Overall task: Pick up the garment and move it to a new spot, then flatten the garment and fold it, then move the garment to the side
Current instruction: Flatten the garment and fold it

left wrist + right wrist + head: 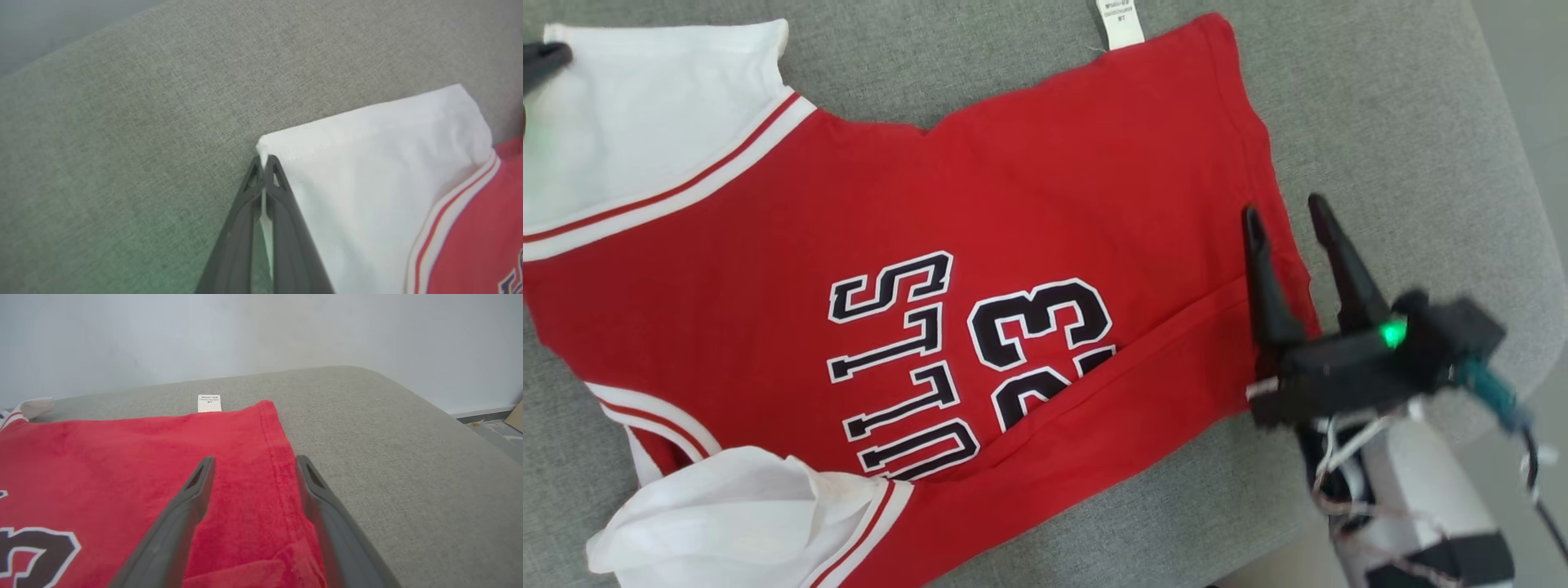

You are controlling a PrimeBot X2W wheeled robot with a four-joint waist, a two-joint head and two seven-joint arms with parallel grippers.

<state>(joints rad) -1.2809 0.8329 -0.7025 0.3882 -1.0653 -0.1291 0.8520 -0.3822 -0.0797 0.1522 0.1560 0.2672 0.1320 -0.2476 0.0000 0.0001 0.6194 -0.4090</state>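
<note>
— Where is the garment (1013, 245)?

— Spread on the grey cushion (1405, 122), across most of the head view. It is a red jersey with white sleeves, red-and-white striped bands at the armholes, and black, white-edged lettering (898, 359) with a number 23 (1041, 322) beside it.

— Which way does it point?

— Its long axis runs across the head view, slightly tilted. The sleeve end lies toward the robot's left and the hem toward its right, so the lettering reads sideways.

— Is it flat?

— Mostly. The near edge is folded over and hides part of the number. The near sleeve (735, 514) is crumpled, and the far sleeve (645, 114) lies smoother.

— What does the left wrist view add?

— The grip. The left gripper (264, 161) has its jaws closed on the stitched corner of the far sleeve, with a strip of white cloth pinched between the fingers (286, 212). The head view catches a dark tip of that gripper at the picture's edge.

— And the right wrist view?

— The right gripper (255, 460) has its jaws wide apart and holds nothing. It straddles the hem, one finger over red cloth and the other over bare cushion. I cannot tell whether they touch. That view also shows a pale wall (261, 330) behind the cushion, and a white care label (209, 403) poking out from the garment's far edge near the hem corner.
</note>
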